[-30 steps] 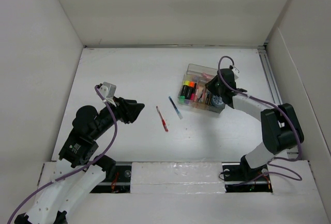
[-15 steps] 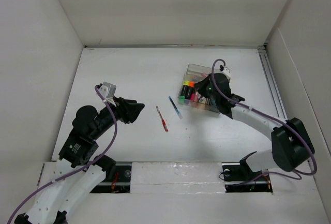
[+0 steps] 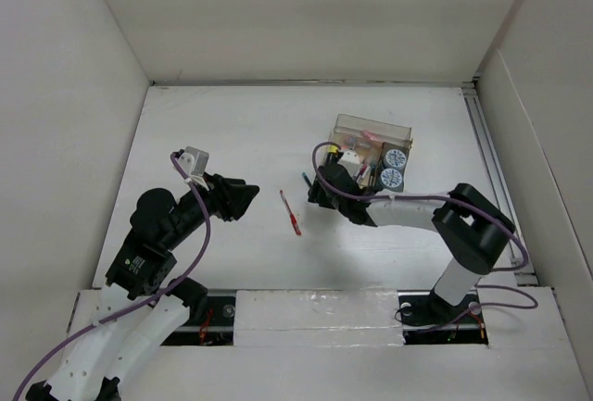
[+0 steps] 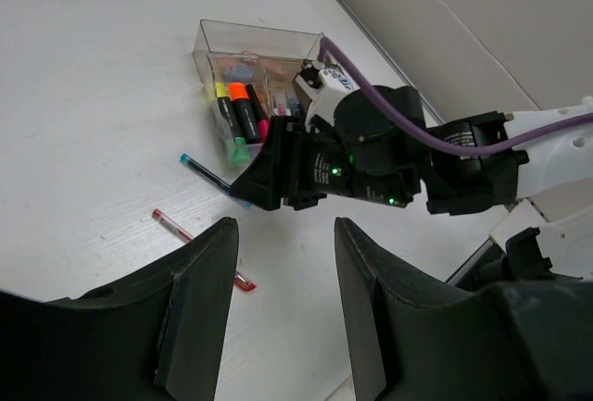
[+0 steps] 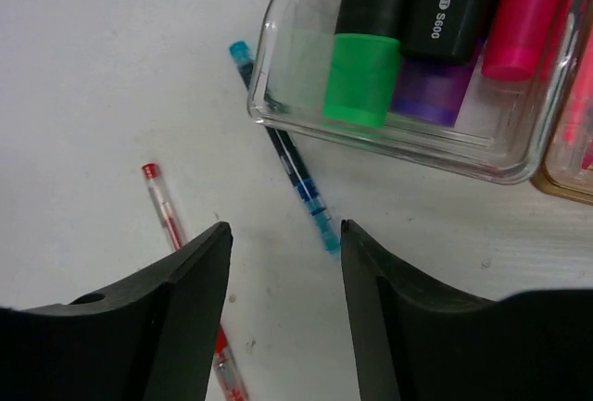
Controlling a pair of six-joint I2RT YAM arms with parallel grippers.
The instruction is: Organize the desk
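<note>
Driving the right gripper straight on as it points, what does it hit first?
Probably the blue pen, lying on the desk just ahead of the right gripper; the clear organizer comes right behind. Depth is uncertain.

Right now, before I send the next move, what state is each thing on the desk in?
Box, upright, open-topped, partly filled.
Highlighters, capped, lying in the box.
Blue pen, flat on the desk, outside the box, by its corner.
Red pen, flat on the desk, apart from the box.
Right tool, open, empty, above the blue pen.
Left tool, open, empty.
</note>
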